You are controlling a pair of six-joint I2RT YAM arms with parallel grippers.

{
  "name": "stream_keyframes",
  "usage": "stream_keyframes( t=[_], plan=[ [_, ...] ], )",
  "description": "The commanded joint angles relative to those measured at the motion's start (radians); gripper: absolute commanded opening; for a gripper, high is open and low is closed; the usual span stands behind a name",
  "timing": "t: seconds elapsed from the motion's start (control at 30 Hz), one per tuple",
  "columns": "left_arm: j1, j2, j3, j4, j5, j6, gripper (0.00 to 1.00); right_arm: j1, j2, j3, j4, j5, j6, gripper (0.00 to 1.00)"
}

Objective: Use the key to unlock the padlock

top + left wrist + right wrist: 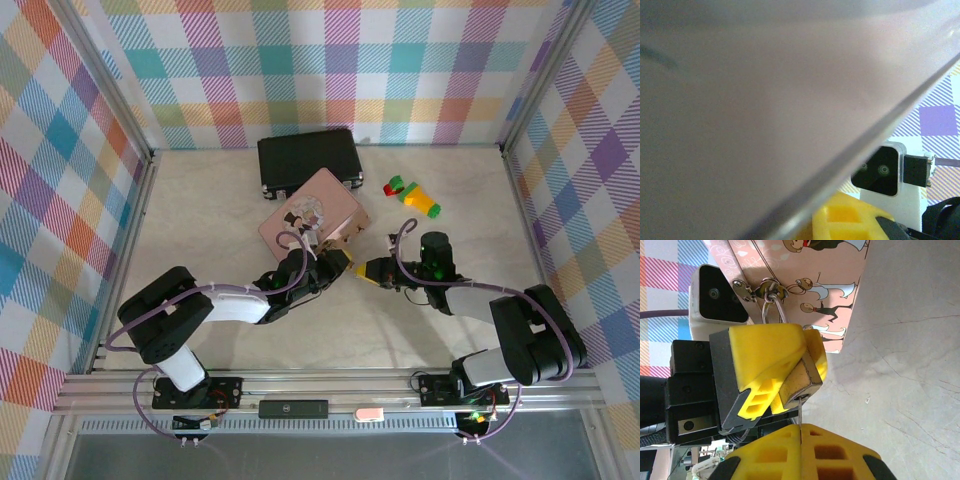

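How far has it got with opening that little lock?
Done: the left claw grips the small brass padlock hanging on the pink picture tin, and the thin grey metal key sits in its keyhole. In hand: the right claw pinches the key. To do: turning it; the silvery shackle looks closed through the clasp.

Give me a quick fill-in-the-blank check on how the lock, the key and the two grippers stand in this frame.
1. The padlock hangs by its shackle from the clasp of the ____ tin.
2. The left gripper is closed on the ____.
3. The right gripper is shut on the ____, whose tip meets the padlock's body.
4. Behind the tin lies a ____ case.

Missing words: pink; padlock; key; black.
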Motion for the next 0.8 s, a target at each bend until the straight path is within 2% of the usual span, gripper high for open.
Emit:
stream_keyframes(
  t=[0.0, 0.2, 0.4, 0.53, 0.77],
  plan=[
    [-0.032, -0.046, 0.015, 0.075, 0.125, -0.041, 0.00, -0.006, 0.029, 0.031, 0.053, 0.086, 0.015, 0.00],
    [-0.038, -0.029, 0.015, 0.084, 0.099, -0.044, 0.00, -0.003, 0.027, 0.016, 0.123, 0.099, 0.117, 0.00],
    [-0.038, 0.032, 0.019, 0.198, 0.090, -0.098, 0.00, 0.003, 0.006, 0.010, 0.053, 0.168, 0.066, 0.00],
    [-0.038, 0.078, 0.022, 0.288, 0.085, -0.152, 0.00, 0.009, 0.033, -0.005, 0.100, 0.196, 0.085, 0.00],
    [-0.046, 0.102, 0.015, 0.358, 0.000, -0.186, 0.00, 0.034, 0.004, -0.046, 0.092, 0.252, 0.119, 0.00]
  ],
)
